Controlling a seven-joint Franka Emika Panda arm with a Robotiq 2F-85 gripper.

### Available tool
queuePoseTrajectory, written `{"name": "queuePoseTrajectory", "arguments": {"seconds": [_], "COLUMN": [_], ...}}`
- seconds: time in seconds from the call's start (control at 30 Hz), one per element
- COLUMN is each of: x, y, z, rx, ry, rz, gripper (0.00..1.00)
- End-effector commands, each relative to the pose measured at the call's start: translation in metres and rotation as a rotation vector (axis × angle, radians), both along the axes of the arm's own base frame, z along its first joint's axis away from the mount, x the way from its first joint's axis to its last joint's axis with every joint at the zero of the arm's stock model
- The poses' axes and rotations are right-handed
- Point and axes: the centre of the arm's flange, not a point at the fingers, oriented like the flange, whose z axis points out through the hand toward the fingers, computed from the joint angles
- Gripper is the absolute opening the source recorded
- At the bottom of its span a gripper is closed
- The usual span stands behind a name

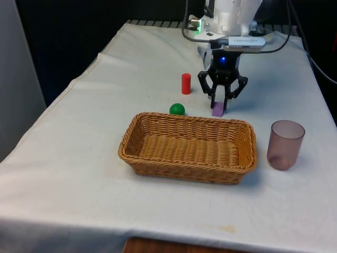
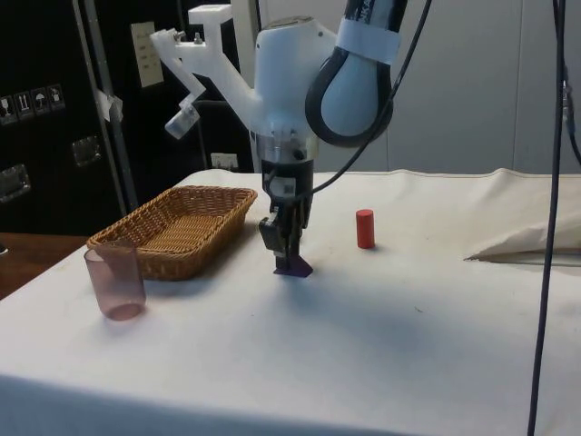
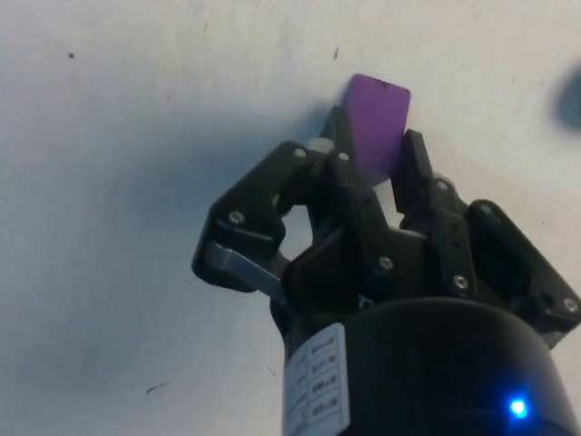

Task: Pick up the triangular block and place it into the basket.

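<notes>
The purple triangular block (image 1: 217,109) rests on the white cloth just behind the basket's far rim, toward the front view's right. My gripper (image 1: 220,103) stands straight down over it with the fingers closed against its two sides. In the wrist view the purple block (image 3: 377,123) sits pinched between the two black fingertips (image 3: 413,150). From the side, the block (image 2: 294,266) still touches the cloth under the gripper (image 2: 287,247). The wicker basket (image 1: 158,120) lies in the middle of the table with nothing inside it.
A green ball (image 1: 177,109) lies close behind the basket's far rim, left of the block. A red cylinder (image 1: 186,84) stands upright further back. A translucent pink cup (image 1: 285,144) stands to the front view's right of the basket.
</notes>
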Motion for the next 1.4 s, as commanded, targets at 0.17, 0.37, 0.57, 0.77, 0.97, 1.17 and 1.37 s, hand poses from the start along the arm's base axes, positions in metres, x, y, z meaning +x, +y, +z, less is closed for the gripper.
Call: {"name": "queuePoseTrajectory", "arguments": {"seconds": [0.17,0.37,0.57,0.77,0.97,1.17,1.37], "x": [0.001,0.006,0.01,0.017,0.027,0.044,0.063], "y": [0.0,-0.002,-0.005,-0.007,-0.012,-0.017,-0.025], "z": [0.011,0.032,0.053,0.075,0.095,0.113,0.132], "rx": [0.009,0.011,0.009,0.015,0.016,0.014,0.01], "ry": [-0.008,-0.016,-0.026,-0.028,-0.034,-0.044,-0.052], "rz": [0.001,-0.002,-0.005,-0.005,-0.009,-0.013,-0.017], "gripper": [0.33,0.33,0.33,0.33,0.33,0.33,0.33]}}
